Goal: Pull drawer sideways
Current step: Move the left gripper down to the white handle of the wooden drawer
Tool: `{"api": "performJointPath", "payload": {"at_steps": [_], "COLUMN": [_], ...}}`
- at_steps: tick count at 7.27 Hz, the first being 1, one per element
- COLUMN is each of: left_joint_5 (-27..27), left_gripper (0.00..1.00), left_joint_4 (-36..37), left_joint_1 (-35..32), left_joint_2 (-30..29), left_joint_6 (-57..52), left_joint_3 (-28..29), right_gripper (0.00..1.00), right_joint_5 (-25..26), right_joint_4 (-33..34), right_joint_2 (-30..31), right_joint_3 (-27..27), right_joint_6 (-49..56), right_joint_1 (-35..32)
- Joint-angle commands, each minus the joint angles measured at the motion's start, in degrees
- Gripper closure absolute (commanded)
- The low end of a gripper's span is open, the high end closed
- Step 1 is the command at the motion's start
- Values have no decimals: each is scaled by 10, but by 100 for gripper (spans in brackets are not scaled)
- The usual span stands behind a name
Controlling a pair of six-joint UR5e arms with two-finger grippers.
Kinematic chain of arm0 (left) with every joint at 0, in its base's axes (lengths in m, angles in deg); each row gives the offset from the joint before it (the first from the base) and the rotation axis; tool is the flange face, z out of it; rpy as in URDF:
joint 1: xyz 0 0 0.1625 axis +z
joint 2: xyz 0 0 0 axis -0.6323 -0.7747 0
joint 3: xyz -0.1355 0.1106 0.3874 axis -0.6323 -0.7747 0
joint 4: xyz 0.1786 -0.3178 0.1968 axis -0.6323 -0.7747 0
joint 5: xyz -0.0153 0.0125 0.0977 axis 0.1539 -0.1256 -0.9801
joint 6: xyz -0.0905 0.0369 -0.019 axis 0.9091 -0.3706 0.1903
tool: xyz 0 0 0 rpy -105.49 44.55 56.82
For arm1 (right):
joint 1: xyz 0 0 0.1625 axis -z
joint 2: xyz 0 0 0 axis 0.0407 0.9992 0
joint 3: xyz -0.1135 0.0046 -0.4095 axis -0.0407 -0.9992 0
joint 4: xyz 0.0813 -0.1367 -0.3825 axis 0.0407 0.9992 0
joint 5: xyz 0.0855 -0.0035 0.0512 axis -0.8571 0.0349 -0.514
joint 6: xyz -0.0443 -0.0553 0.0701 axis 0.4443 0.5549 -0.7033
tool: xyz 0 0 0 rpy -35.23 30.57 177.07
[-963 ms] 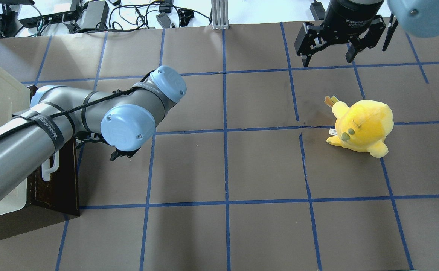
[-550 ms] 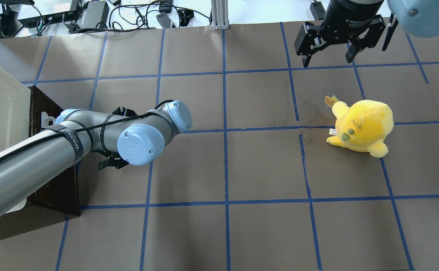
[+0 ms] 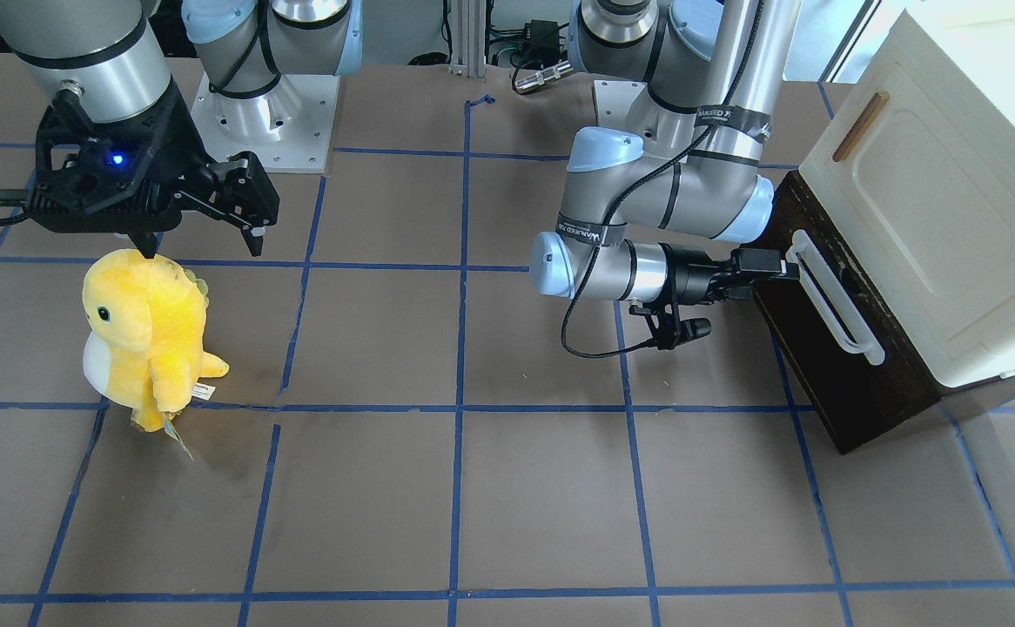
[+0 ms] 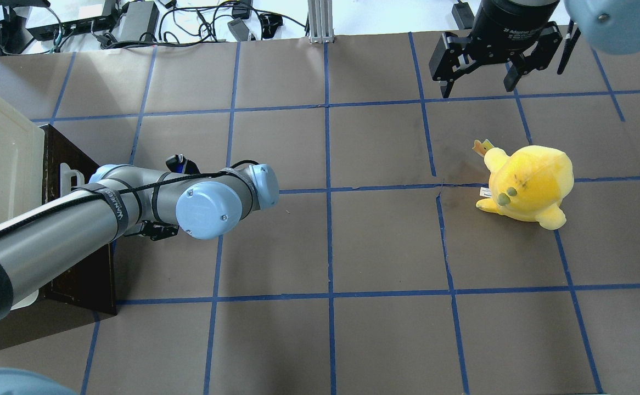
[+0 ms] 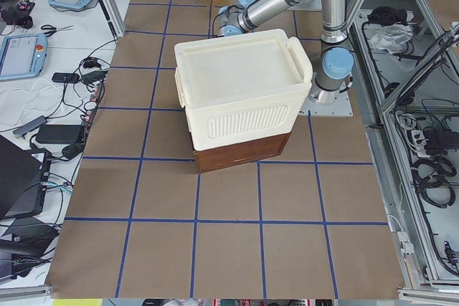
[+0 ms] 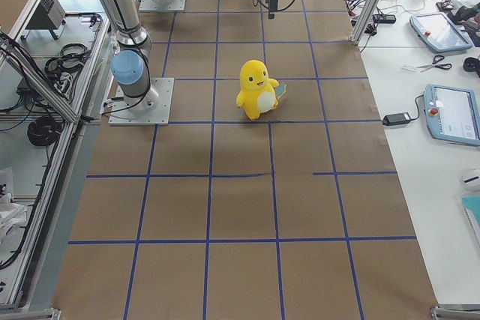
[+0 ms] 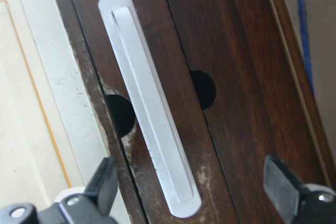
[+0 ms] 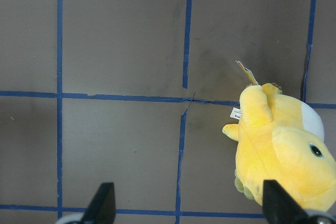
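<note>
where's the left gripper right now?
Front view, right side: left gripper open, facing the robot-side end of the white handle on the drawer.

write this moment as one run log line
left tool: open, lined up on handle of drawer, not clamped | right tool: open, hanging near yellow plush

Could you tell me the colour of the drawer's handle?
The handle is white; clearest in the left wrist view.
</note>
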Motion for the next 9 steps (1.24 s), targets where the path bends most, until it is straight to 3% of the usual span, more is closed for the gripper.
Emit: {"api": "performJointPath", "payload": {"at_steps": [1, 4, 6, 9], "left_joint_5": [-36, -39, -39, -39], "left_gripper": [0, 1, 14, 12], "left_joint_4": [-21, -30, -30, -30], "left_joint_1": [37, 54, 55, 55], "left_joint_2": [0, -4, -10, -29], "left_joint_6": [0, -1, 1, 25], "left_joint_3": [0, 9, 9, 11], "right_gripper": [0, 0, 0, 0], "right_joint_5": [0, 0, 0, 0], "right_joint_4": [0, 0, 0, 0], "right_joint_2": [0, 0, 0, 0], "right_joint_3": [0, 0, 0, 0], "right_joint_6": [0, 0, 0, 0], "right_joint_1": [0, 0, 0, 0]}}
